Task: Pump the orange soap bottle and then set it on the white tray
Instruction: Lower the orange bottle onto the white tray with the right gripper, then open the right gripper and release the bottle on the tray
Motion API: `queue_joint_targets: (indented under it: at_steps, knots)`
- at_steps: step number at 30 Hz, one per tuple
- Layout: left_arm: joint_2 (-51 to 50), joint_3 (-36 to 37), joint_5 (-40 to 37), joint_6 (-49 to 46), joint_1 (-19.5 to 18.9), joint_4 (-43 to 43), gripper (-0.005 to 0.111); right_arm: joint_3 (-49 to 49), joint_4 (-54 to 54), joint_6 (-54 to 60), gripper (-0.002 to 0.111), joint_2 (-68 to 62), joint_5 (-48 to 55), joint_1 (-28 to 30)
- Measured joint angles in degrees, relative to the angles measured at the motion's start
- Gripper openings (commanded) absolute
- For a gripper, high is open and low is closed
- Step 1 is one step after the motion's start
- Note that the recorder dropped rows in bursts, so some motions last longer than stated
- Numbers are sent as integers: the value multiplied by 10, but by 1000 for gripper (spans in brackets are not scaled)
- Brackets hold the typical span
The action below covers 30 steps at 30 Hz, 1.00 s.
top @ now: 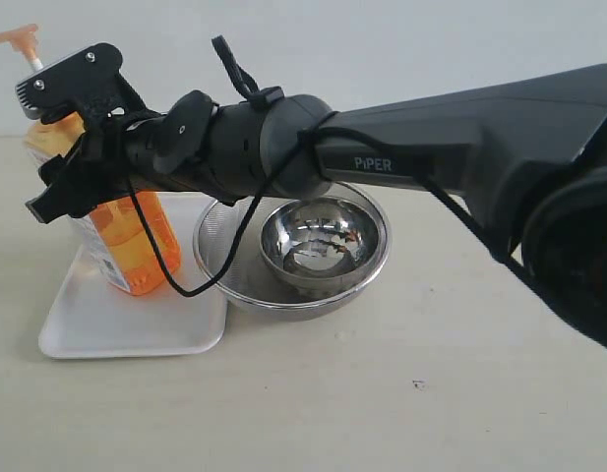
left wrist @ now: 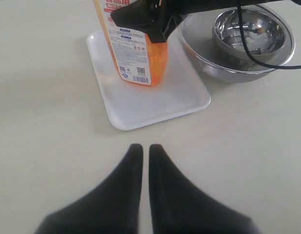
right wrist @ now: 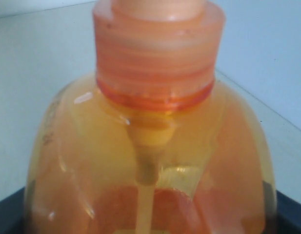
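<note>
The orange soap bottle (top: 138, 246) stands upright on the white tray (top: 126, 329), its pump head (top: 16, 39) at the top left. My right arm reaches across from the right. My right gripper (top: 47, 147) straddles the bottle's upper body, one finger on each wide side. In the right wrist view the bottle (right wrist: 150, 156) fills the frame, and dark fingers (right wrist: 6, 214) press against its sides at the corners. The left wrist view shows the bottle's label (left wrist: 133, 53) on the tray (left wrist: 155, 105). My left gripper (left wrist: 141, 147) hovers shut over bare table, short of the tray.
A steel bowl (top: 323, 241) sits inside a round mesh bowl (top: 216, 258), touching the tray's right side. Both also show in the left wrist view, the steel bowl (left wrist: 252, 31) in the mesh bowl (left wrist: 209, 66). A black cable (top: 175, 275) loops down from the right arm.
</note>
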<state>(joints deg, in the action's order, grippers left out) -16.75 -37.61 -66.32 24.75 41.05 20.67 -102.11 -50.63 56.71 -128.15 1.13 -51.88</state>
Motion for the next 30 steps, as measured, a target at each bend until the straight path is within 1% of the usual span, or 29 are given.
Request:
queue_joint_targets:
  at_steps: [6, 7, 10, 11, 12, 30]
  knots:
    - [0, 0, 0, -2, 0, 0, 5, 0, 0, 0, 33, 0, 0, 0]
    - [0, 0, 0, -3, 0, 0, 5, 0, 0, 0, 36, 0, 0, 0]
    - [0, 0, 0, -3, 0, 0, 5, 0, 0, 0, 49, 0, 0, 0]
    - [0, 0, 0, -3, 0, 0, 5, 0, 0, 0, 52, 0, 0, 0]
    - [0, 0, 0, -3, 0, 0, 5, 0, 0, 0, 53, 0, 0, 0]
    - [0, 0, 0, -5, 0, 0, 5, 0, 0, 0, 53, 0, -2, 0]
